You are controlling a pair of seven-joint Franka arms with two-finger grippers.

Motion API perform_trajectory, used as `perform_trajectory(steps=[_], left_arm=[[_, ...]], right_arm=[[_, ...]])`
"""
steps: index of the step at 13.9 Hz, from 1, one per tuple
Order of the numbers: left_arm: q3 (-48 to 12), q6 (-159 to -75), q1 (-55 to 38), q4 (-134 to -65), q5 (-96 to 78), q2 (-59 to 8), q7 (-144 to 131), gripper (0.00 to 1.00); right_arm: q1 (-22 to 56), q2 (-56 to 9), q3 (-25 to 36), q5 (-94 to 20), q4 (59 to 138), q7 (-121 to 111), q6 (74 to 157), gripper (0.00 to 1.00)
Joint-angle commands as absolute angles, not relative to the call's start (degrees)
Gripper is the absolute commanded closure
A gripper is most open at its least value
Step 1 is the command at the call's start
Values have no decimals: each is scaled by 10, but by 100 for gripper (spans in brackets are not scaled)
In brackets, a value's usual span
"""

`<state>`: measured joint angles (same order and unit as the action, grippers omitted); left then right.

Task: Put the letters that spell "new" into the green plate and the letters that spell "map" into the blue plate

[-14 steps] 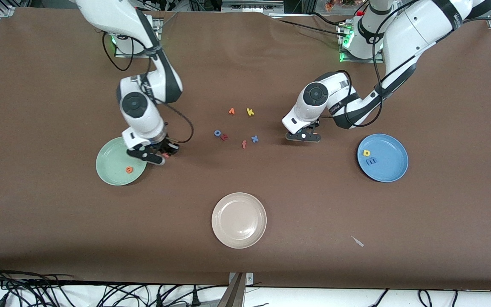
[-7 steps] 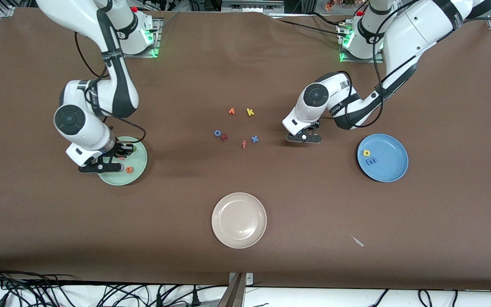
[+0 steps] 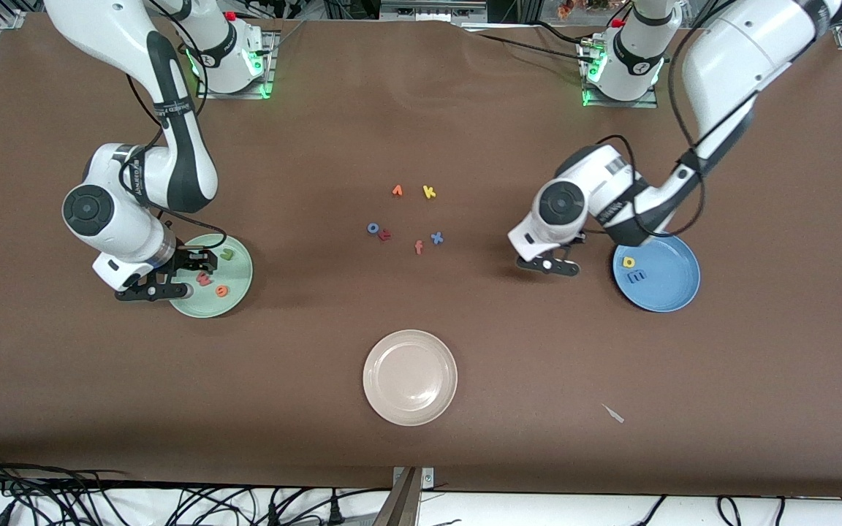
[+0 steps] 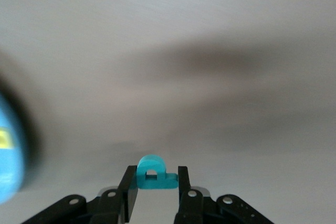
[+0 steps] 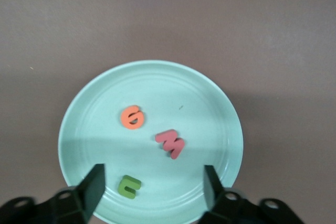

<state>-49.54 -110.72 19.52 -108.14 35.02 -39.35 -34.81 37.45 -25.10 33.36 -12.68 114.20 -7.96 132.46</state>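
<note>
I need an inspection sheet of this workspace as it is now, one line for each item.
Surface: brown table, one small pale scrap near the front camera.
Job's things: green plate holds green n, red-pink w, orange e; blue plate holds yellow a, blue m.
Clutter: cream-white plate; six spare letters mid-table.
Grippers: right gripper over the green plate, jaws open; left gripper beside the blue plate, shut on teal p.
Cables: bundle along the front edge.
Surroundings: metal frame and equipment beyond the table's back edge.
</note>
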Motion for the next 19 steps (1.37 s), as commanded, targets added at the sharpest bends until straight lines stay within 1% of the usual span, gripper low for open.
perform_trajectory(steps=[1,3,5,6,7,8,9,10,11,14,17,18,19], left_arm=[[-497,-1044,239,-1039,331,-390,-226,90],[-491,-1035,276,-1030,335,-390,-145,90],[-484,-1036,316,-1030,343,-393,-79,90],[-470,-1036,320,-1030,345,-392,-50,90],[-456,-1037,320,-1030,352,-392,-34,86],[-448,-1039,320,-1030,366,-395,-25,79],[-443,-1040,319,-1030,384,-396,-24,55],[-443,-1040,319,-1030,395,-396,-23,21],[-444,-1038,319,-1027,393,-391,-23,0],[-446,-1012,320,-994,385,-388,-25,0],[-448,-980,321,-971,381,-385,-25,0],[-448,-966,321,-960,371,-385,-25,0],[-448,-952,321,-947,360,-385,-25,0]], right_arm=[[364,-246,332,-141,1076,-91,1239,0],[369,-247,329,-141,1029,-38,1190,0],[387,-246,325,-137,1006,10,1183,0],[396,-245,325,-134,990,11,1168,0],[397,-245,325,-133,964,11,1143,0],[397,-245,327,-133,938,15,1107,0],[396,-243,330,-132,908,20,1071,0],[396,-243,331,-130,879,26,1041,0],[396,-243,334,-124,855,29,1023,0],[393,-240,342,-95,817,22,1002,0],[393,-231,344,-97,802,25,951,0],[380,-209,325,-94,805,32,945,0],[335,-180,277,-93,817,31,938,0]])
